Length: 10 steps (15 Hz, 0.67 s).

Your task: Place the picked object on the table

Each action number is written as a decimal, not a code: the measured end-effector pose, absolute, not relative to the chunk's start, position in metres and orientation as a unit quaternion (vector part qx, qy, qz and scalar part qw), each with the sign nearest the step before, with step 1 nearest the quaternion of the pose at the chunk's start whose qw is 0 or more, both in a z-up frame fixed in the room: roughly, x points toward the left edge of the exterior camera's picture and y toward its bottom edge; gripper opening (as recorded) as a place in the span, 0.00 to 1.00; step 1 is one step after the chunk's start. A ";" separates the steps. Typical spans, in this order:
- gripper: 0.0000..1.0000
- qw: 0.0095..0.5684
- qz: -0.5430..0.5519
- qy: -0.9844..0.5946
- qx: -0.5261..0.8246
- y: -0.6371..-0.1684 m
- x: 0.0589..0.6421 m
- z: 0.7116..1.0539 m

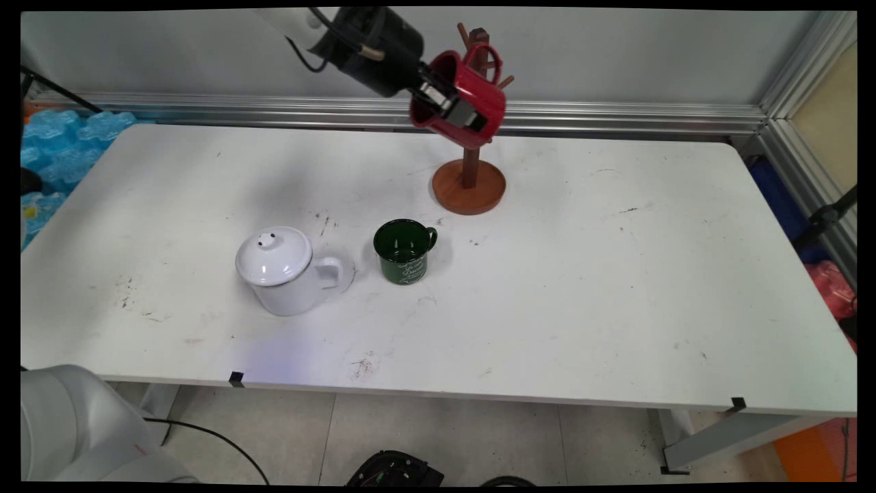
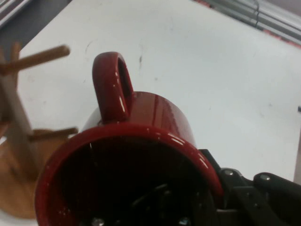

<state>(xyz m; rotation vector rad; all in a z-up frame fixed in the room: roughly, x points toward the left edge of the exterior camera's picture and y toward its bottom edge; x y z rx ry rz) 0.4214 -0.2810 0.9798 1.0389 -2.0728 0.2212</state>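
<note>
The end effector is clamped on the red mug's rim, holding it tilted against the wooden rack, handle near a peg but not hung; a green mug and white kettle sit on the tabletop nearer than the rack.

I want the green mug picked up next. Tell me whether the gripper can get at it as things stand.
Probably not yet: the gripper is shut on the red mug up by the wooden mug tree. The green mug itself stands open from above, apart from the white lidded pot.

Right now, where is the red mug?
In the main view the red mug is up in the air at the table's far side, held tilted by the gripper right against the wooden mug tree, handle toward its pegs.
</note>
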 end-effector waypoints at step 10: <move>0.00 0.307 0.110 -0.837 0.439 -0.267 0.470 0.978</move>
